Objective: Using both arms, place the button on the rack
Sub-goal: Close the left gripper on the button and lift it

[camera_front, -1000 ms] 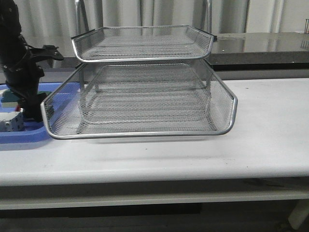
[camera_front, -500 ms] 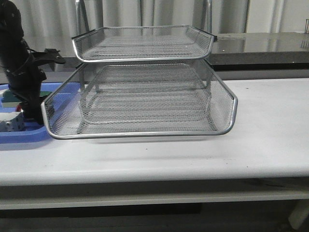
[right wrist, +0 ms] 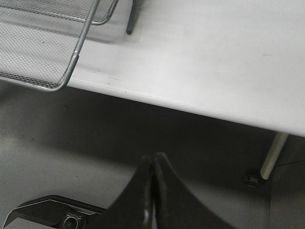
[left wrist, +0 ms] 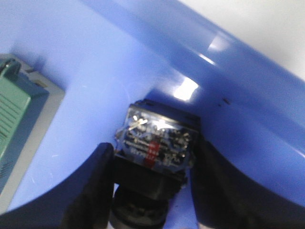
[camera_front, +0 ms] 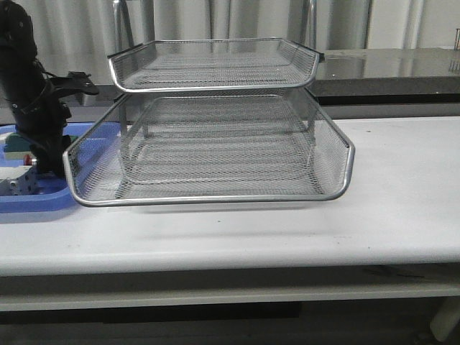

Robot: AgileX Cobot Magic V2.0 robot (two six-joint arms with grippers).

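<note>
Black-bodied button [left wrist: 155, 143] sat pinched in the left claw [left wrist: 152, 191] at the desk's left edge, long axis along the fingers; the right claw [right wrist: 153, 186] hung pressed together, off the desk's front edge

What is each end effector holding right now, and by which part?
The left end effector straddles the button in the blue tray, its fingers beside the black body; a firm grip cannot be confirmed. The right end effector is shut on nothing.

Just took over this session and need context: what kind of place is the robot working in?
Probably a lab or test workstation rather than a home or shop. A plain white table holds only a wire-mesh rack and a blue tray of small parts, with pale curtains and a dark counter behind.
</note>
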